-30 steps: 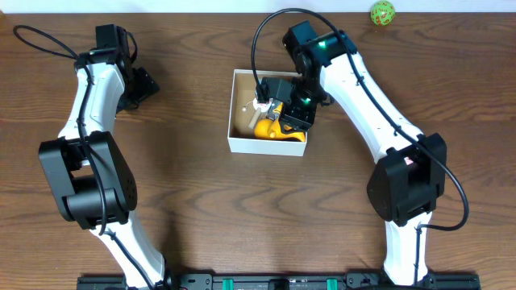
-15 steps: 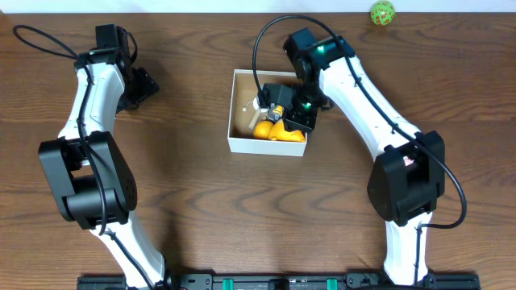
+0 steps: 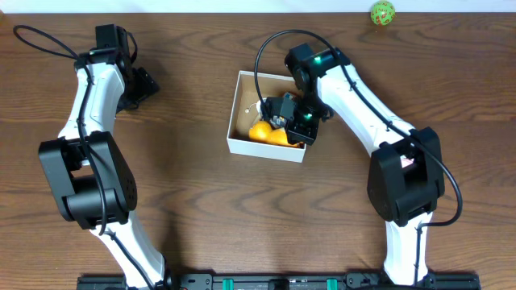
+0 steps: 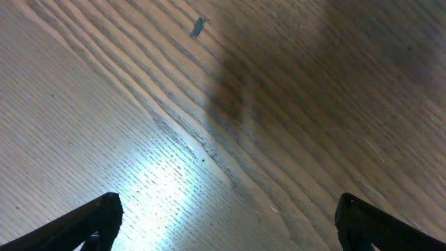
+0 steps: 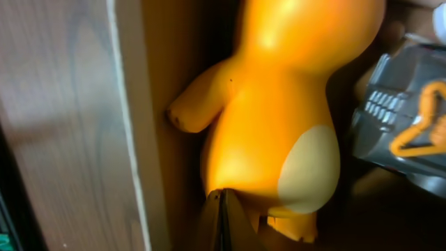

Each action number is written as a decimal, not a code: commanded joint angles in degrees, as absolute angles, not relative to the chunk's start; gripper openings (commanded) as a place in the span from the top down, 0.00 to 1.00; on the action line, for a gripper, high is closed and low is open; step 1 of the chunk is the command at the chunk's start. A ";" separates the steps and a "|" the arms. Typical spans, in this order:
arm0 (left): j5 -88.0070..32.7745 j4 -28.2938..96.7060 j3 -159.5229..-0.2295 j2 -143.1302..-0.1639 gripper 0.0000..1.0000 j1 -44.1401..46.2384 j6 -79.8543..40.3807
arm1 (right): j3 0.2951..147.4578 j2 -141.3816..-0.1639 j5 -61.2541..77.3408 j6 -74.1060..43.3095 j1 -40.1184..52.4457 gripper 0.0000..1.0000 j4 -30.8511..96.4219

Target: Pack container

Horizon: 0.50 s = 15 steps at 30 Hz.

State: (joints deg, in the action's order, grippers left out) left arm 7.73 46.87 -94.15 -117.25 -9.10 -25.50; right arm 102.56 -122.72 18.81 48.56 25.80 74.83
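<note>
Orange toy (image 3: 262, 131) now lies lower in the container (image 3: 266, 151), which has turned slightly. Right gripper (image 5: 221, 201) inside it, clenched. Left gripper (image 4: 226, 219) well left of it, released. Wooden table (image 3: 242, 209); green ball (image 3: 382, 12) beyond container.

Seen from overhead, the box (image 3: 254, 150) sits at centre frame. Its right half is crowded by the right claw (image 3: 282, 114), an orange toy (image 3: 262, 131) and a grey toy (image 5: 397, 118), while its left strip is bare. Open table (image 3: 201, 209) surrounds the box. A green ball (image 3: 382, 12) lies at the upper right, and the left claw (image 3: 147, 84) at the upper left, well apart.
</note>
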 commanded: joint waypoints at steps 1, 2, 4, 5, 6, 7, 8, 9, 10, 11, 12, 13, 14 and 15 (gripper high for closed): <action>8.43 47.03 -93.76 -117.34 0.02 -9.30 -25.63 | 100.42 -121.95 16.69 48.93 25.41 0.99 73.30; 8.43 47.03 -93.76 -117.34 0.02 -9.30 -25.63 | 100.38 -121.95 16.08 48.95 25.41 0.99 72.79; 8.43 47.03 -93.76 -117.34 0.02 -9.30 -25.63 | 100.40 -121.95 15.09 48.93 25.41 0.99 71.48; 8.43 47.03 -93.76 -117.34 0.02 -9.30 -25.63 | 100.51 -121.93 14.44 48.93 25.41 0.99 70.81; 8.43 47.03 -93.76 -117.34 0.02 -9.30 -25.63 | 100.75 -121.93 13.69 48.93 25.41 0.99 70.04; 8.43 47.03 -93.76 -117.34 0.02 -9.30 -25.63 | 100.92 -121.93 13.21 48.90 25.41 0.99 69.45; 8.43 47.03 -93.76 -117.34 0.02 -9.30 -25.63 | 101.14 -121.93 12.88 48.90 25.41 0.99 68.75; 8.43 47.03 -93.76 -117.34 0.02 -9.30 -25.63 | 101.58 -121.93 12.80 48.90 25.41 0.99 68.23; 8.43 47.03 -93.76 -117.34 0.02 -9.30 -25.63 | 102.04 -121.93 12.84 48.90 25.41 0.99 68.05; 8.43 47.03 -93.76 -117.34 0.02 -9.30 -25.63 | 102.83 -121.93 12.84 48.90 25.41 0.99 67.88; 8.43 47.03 -93.76 -117.34 0.02 -9.30 -25.63 | 103.88 -121.93 12.84 48.90 25.41 0.99 67.88; 8.43 47.03 -93.76 -117.34 0.02 -9.30 -25.63 | 104.66 -121.93 12.84 48.90 25.41 0.99 67.90; 8.43 47.03 -93.76 -117.34 0.02 -9.30 -25.63 | 106.00 -121.93 12.84 48.88 25.41 0.99 68.03; 8.43 47.03 -93.76 -117.34 0.02 -9.30 -25.63 | 107.09 -121.93 12.86 48.86 25.41 0.99 68.20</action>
